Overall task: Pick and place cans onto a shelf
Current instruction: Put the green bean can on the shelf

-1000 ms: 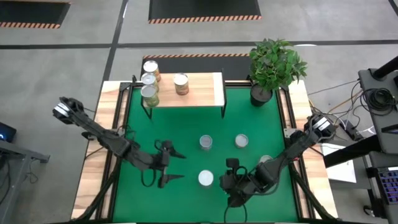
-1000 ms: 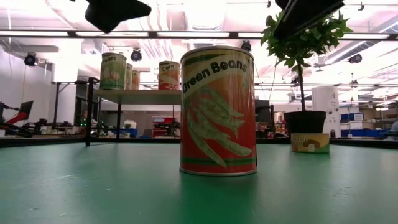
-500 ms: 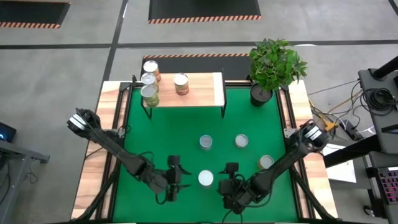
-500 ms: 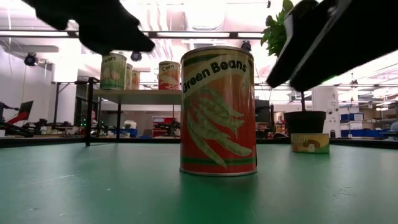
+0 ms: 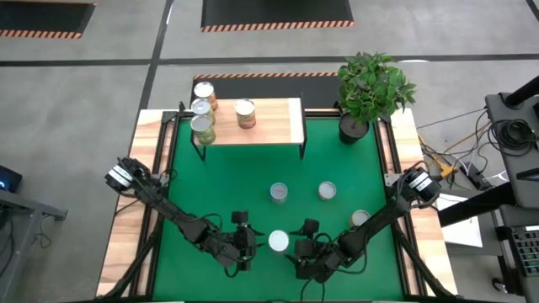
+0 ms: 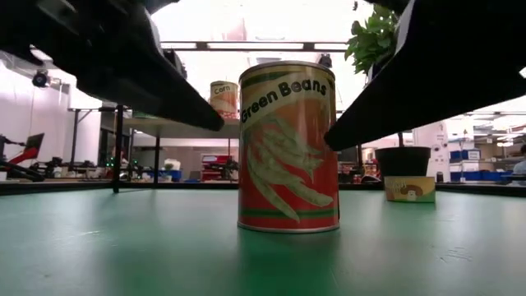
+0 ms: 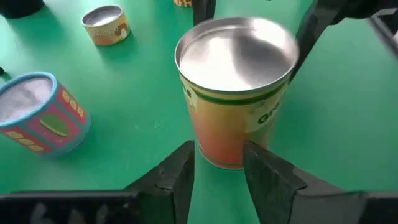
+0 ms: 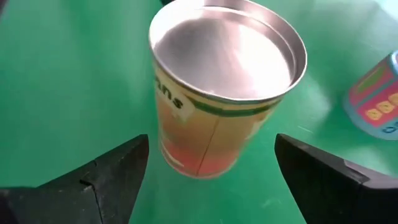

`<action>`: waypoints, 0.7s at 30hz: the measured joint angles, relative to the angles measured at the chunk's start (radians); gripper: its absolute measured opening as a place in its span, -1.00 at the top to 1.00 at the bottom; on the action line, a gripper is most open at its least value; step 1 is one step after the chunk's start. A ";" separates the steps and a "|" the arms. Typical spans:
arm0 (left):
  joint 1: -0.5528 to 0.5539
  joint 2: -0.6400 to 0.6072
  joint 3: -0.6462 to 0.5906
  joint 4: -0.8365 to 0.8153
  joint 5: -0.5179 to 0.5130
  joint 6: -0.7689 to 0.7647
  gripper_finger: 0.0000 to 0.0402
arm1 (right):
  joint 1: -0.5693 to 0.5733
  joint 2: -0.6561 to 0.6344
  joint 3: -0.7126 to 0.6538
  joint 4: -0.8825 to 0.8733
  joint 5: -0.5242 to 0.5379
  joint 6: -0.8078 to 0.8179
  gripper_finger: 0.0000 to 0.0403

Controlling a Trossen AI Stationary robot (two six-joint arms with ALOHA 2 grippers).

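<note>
A Green Beans can (image 6: 288, 148) stands upright on the green mat near the front edge (image 5: 278, 241). My left gripper (image 5: 249, 241) is on its left side. Its fingers (image 7: 186, 177) are close together with a narrow gap, just short of the can's upper part. My right gripper (image 5: 303, 249) is open wide on the can's right side, and its fingers (image 8: 115, 171) stand apart from the can (image 8: 224, 93). The shelf (image 5: 274, 126) at the back holds several cans (image 5: 202, 126). Three more cans (image 5: 279, 193) stand on the mat.
A potted plant (image 5: 370, 84) stands at the back right, beside the shelf. Loose cans are at mid-mat (image 5: 327, 191) and near the right arm (image 5: 360, 219). A blue can (image 7: 37, 118) shows close by in the left wrist view. Wooden borders (image 5: 143, 194) frame the mat.
Both grippers have come down and in toward the Green Beans can, the left from the table's left and the right from the right. The gap between the left gripper's fingers has narrowed. The can has stayed where it was.
</note>
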 joint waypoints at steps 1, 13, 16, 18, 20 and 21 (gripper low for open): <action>0.003 0.009 0.005 -0.004 0.000 0.000 0.43 | -0.004 0.000 -0.021 0.048 0.000 0.000 -0.67; 0.014 0.101 0.132 -0.006 0.013 0.064 0.58 | -0.022 -0.002 -0.159 0.434 -0.008 -0.108 -0.64; 0.014 0.106 0.137 -0.014 0.017 0.067 0.59 | -0.023 -0.002 -0.158 0.436 -0.008 -0.122 -0.57; 0.014 0.105 0.137 -0.013 0.017 0.067 0.59 | -0.023 -0.002 -0.158 0.436 -0.009 -0.132 -0.50; 0.014 0.101 0.133 -0.014 0.015 0.066 0.59 | -0.023 -0.002 -0.156 0.434 -0.010 -0.133 -0.43; 0.014 0.100 0.133 -0.014 0.014 0.067 0.59 | -0.023 -0.004 -0.156 0.433 -0.010 -0.134 -0.41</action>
